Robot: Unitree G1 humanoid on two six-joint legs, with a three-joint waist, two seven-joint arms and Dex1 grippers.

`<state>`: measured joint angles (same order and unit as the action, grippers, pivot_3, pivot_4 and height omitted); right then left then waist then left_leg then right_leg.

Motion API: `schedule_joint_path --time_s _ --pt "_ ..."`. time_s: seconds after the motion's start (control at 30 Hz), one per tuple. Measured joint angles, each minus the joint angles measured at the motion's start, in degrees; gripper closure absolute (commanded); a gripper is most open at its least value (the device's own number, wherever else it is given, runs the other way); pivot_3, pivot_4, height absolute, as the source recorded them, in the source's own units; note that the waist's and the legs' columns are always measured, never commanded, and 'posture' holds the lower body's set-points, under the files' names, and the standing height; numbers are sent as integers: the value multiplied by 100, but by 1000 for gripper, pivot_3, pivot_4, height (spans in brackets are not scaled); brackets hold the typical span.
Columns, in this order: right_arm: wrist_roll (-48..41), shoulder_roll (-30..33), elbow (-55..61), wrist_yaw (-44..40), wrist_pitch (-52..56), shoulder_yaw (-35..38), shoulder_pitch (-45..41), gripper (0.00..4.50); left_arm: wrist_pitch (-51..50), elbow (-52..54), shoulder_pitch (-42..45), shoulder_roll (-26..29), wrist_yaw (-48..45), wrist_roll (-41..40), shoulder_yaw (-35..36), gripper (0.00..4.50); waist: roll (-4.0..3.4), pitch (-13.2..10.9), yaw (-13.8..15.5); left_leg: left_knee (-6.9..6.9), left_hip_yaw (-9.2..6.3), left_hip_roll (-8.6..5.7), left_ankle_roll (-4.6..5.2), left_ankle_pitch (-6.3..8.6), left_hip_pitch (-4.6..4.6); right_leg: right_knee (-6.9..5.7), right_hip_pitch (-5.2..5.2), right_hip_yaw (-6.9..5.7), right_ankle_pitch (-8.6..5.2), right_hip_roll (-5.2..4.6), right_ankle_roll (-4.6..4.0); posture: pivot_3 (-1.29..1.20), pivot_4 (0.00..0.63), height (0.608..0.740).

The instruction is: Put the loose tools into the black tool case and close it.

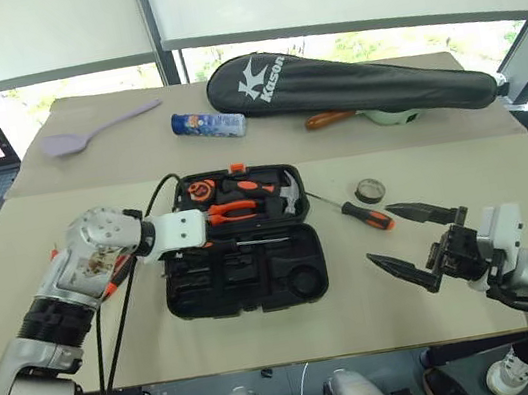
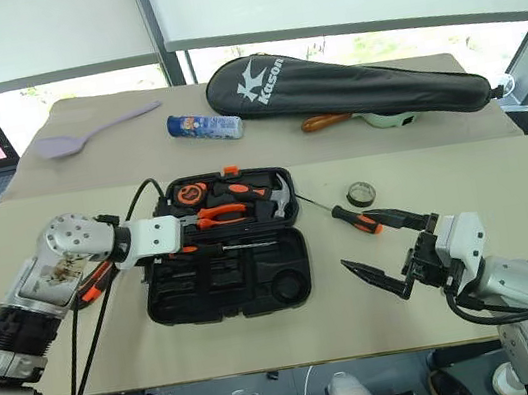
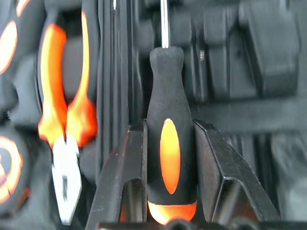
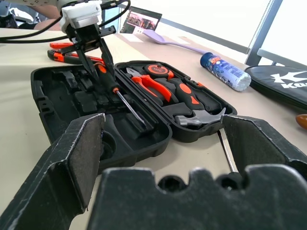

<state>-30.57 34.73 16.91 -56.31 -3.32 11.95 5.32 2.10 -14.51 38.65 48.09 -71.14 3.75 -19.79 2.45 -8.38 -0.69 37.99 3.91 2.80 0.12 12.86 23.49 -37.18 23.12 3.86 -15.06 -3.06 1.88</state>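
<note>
left claw point(image 4: 98, 52) clamped on a screwdriver point(image 3: 170, 143) over the open black tool case point(image 1: 244, 272) | right claw point(image 1: 415, 240) gaping, empty, right of case | second screwdriver point(image 1: 363, 214) and tape roll point(image 1: 370, 190) on tabletop point(image 1: 443, 299) beside case

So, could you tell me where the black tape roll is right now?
In the head views the tape roll lies on the table, to the right of the open tool case, just beyond the loose screwdriver and ahead of the open right gripper.

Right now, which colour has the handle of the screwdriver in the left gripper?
Black with an orange oval inlay and orange end; the screwdriver shows best in the left wrist view.
</note>
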Motion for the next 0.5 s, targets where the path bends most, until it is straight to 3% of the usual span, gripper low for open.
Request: schedule_joint_path --time_s 0.2,0.27,0.3,0.43,0.5 --pt "-5 0 17 -2 36 -16 -5 0 5 -31 -86 -16 41 52 69 3632 0 0 8 2 0 -1 0 0 0 0 -1 -1 0 -1 0 0 150 740" --pt "-6 0 29 -1 83 -19 -13 0 2 -104 -86 -97 59 52 99 2630 -1 0 9 2 0 -1 0 0 -1 0 -2 -1 0 -1 0 0 150 740" --pt "-6 0 38 -1 114 -25 -24 0 17 -171 -84 -185 133 53 122 2465 -1 0 17 2 0 -1 0 0 -1 0 -2 -1 0 -1 1 0 150 740" --pt "-9 1 105 2 234 -53 -61 0 27 -206 -166 -711 342 -398 537 943 -2 0 100 25 -4 0 1 0 15 -3 0 -8 3 -3 5 0 150 740" --pt "-14 1 170 2 277 -80 -64 0 -26 -107 -279 -839 464 -719 836 943 -2 0 103 32 -6 2 5 3 27 -4 6 -10 3 -3 6 0 150 740"
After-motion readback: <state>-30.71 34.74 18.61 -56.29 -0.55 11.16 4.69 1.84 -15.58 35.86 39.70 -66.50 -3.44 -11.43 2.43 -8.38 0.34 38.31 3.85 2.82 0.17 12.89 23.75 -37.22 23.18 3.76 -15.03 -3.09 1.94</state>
